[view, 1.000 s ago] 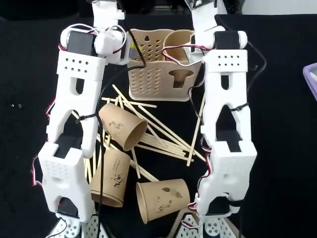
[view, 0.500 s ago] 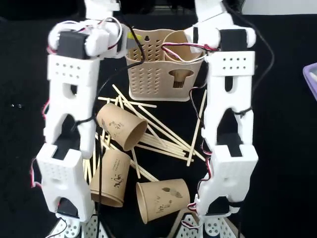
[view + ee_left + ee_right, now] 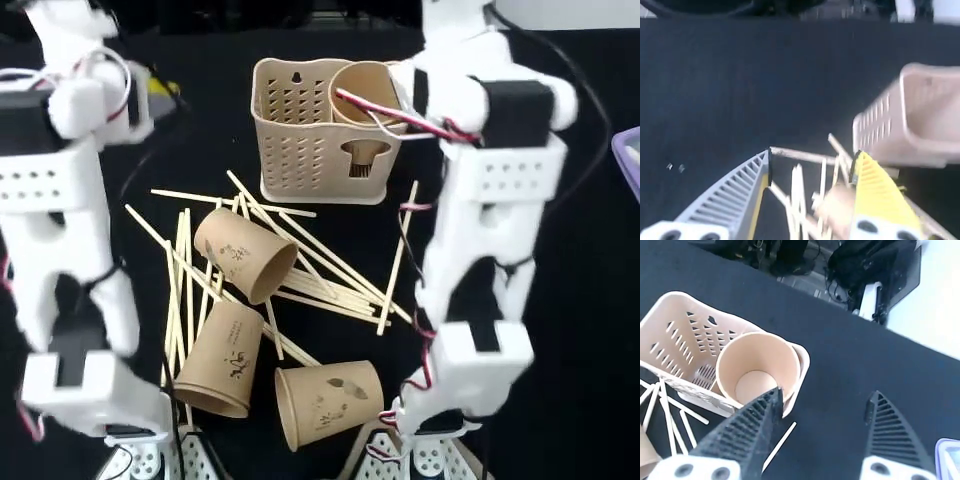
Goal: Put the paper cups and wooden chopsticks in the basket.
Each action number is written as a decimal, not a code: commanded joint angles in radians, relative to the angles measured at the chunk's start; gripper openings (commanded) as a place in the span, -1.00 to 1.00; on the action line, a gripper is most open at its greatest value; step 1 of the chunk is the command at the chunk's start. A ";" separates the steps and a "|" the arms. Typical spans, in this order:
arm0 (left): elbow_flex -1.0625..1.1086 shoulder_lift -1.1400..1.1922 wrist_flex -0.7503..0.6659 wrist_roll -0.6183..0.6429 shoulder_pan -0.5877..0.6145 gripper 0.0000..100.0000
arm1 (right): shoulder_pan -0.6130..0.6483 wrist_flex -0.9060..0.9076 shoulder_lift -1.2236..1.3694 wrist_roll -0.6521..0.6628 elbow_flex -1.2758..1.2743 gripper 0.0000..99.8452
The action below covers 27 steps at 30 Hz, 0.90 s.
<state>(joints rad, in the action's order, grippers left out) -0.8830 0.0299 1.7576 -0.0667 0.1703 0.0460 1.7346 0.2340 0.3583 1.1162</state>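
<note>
1. High view: the basket [image 3: 300,150] stands at the far side of the table [image 3: 580,330], between the two arms, a spot that probably lets either arm reach it.
2. One upright cup [image 3: 362,92] sits inside the basket, mouth up, at the end nearer the right arm. This part of the task looks done.
3. Three more cups lie on their sides in front of the basket: the far cup [image 3: 245,253], the middle cup [image 3: 222,358] and the near cup [image 3: 330,400].
4. The chopsticks [image 3: 330,275] lie flat and scattered, crossing one another and running under the fallen cups. I see none in the basket. Lying this flat, they likely call for a low pinch.
5. The left gripper [image 3: 813,155] hangs with jaws apart and holds nothing. It is raised above the chopsticks, beside the basket.
6. The right gripper [image 3: 826,394] has its jaws spread and empty. It hovers over the table just beside the upright cup, well above the basket rim.
</note>
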 commanded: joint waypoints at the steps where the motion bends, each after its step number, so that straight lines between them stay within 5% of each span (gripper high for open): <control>1: 0.374 -0.261 0.002 -0.091 0.021 -0.47 | 0.014 0.034 -0.217 -0.011 -0.160 -0.46; 5: 0.750 -0.450 -0.086 -0.097 0.085 -0.47 | 0.066 0.032 -0.443 -0.011 -0.426 -0.46; 17: 1.917 -1.033 -0.776 -0.054 0.133 -0.47 | 0.485 -0.187 -1.046 0.104 -1.428 -0.46; 21: 2.126 -1.155 -0.922 -0.021 0.133 -0.47 | 0.543 -0.295 -1.093 0.175 -1.679 -0.46; 27: 2.210 -1.221 -0.939 0.057 0.177 -0.47 | 0.638 -0.463 -1.147 0.239 -1.890 -0.46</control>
<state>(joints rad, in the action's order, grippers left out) 1.2850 -1.1500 0.8554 -0.0806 0.3330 0.6168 1.3940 -0.8631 0.5455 -0.6790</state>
